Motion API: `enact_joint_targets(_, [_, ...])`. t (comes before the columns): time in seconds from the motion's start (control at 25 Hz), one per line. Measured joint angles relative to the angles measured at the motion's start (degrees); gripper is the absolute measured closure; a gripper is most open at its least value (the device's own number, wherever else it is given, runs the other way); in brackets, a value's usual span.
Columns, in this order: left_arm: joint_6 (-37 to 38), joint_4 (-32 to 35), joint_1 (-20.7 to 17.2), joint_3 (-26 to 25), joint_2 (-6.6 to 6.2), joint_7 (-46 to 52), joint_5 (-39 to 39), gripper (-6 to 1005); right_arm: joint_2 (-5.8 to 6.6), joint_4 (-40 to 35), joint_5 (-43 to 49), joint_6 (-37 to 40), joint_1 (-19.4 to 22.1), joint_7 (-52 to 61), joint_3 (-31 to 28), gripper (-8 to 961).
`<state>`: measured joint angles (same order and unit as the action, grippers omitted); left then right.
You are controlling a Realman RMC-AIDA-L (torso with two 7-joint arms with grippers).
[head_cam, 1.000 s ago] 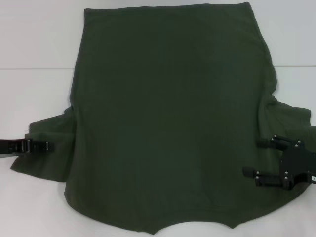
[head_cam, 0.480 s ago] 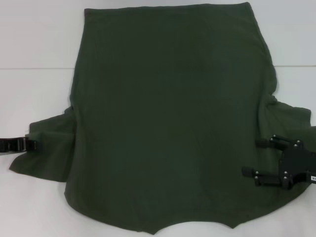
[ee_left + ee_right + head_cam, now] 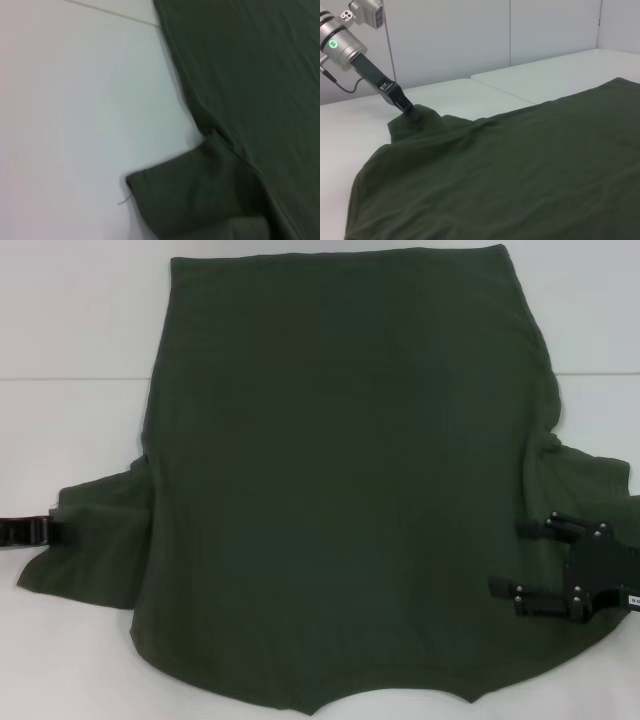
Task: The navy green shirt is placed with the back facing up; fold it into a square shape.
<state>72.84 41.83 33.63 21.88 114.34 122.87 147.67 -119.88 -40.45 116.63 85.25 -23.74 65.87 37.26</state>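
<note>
Lying flat and plain side up across the white bench [image 3: 70, 330], navy green shirt [image 3: 340, 480], right pincer [image 3: 520, 558] spread wide over its right sleeve, left pincer [image 3: 52, 531] at the left sleeve's edge, grip there impossible to tell.

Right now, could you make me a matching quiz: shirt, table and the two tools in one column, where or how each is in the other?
1. dark olive-green cloth shirt
2. left black tool
3. right black tool
4. white table

A. at the left sleeve's outer edge
B. open, over the shirt's right side
C. spread flat, plain side up
D. underneath the cloth

Pairs: 1-C, 2-A, 3-B, 4-D
</note>
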Motion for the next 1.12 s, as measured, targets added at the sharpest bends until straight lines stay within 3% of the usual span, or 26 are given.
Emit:
enact_joint_targets(0.36, [-0.7, 3.9, -0.5, -2.0, -0.80, 0.1, 0.5, 980, 0.00, -0.1, 0.0, -0.5, 0.0, -0.4, 0.0, 37])
enact_joint_targets(0.8, [1.1, 5.2, 1.6, -0.7, -1.37, 2.9, 2.4, 980, 0.00, 0.0, 0.0, -0.9, 0.0, -0.4, 0.0, 37])
enact_joint_targets(1.12, [10.3, 7.2, 6.6, 4.0, -2.49, 14.7, 2.3, 979, -0.07, 0.3, 0.0, -1.2, -0.1, -0.4, 0.0, 38])
